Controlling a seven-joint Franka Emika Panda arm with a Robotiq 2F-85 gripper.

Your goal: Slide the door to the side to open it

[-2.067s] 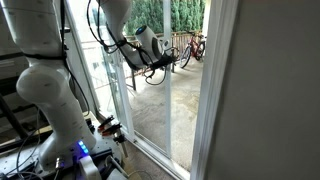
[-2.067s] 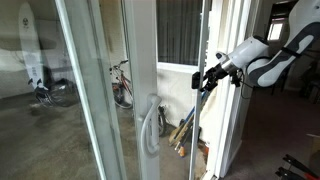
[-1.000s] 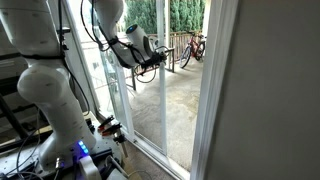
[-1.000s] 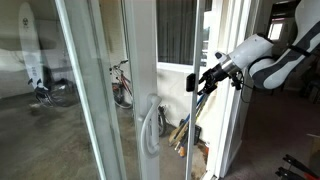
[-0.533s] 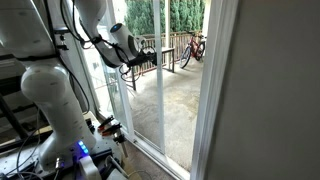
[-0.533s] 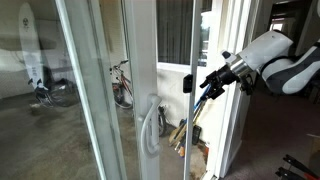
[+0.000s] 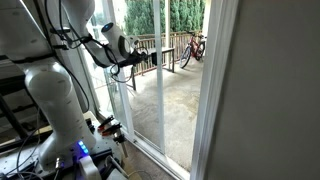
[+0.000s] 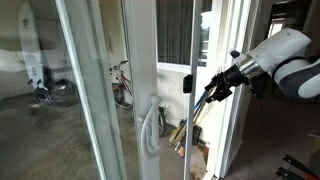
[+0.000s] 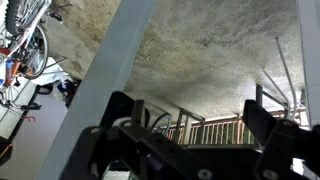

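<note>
The door is a tall glass panel in a slim white frame; its narrow white edge (image 7: 165, 80) stands upright right of my gripper (image 7: 140, 62). The door's white frame (image 8: 142, 60) carries a small black latch. My gripper (image 8: 205, 97) hangs in the gap between that frame and the jamb, apart from both. In the wrist view the gripper (image 9: 190, 112) is open with nothing between the fingers (image 9: 120, 112), and the white door frame (image 9: 110, 80) runs slantwise past its left finger.
A broad white jamb (image 7: 215, 90) bounds the opening. Outside are a concrete floor (image 7: 180, 100), a brown wooden railing (image 7: 160, 45) and a bicycle (image 7: 195, 45). The robot's base with cables (image 7: 100, 130) stands indoors by the track.
My gripper has drawn back from the door's edge toward the robot's body, indoors. It stays open. The door has slid a little further open.
</note>
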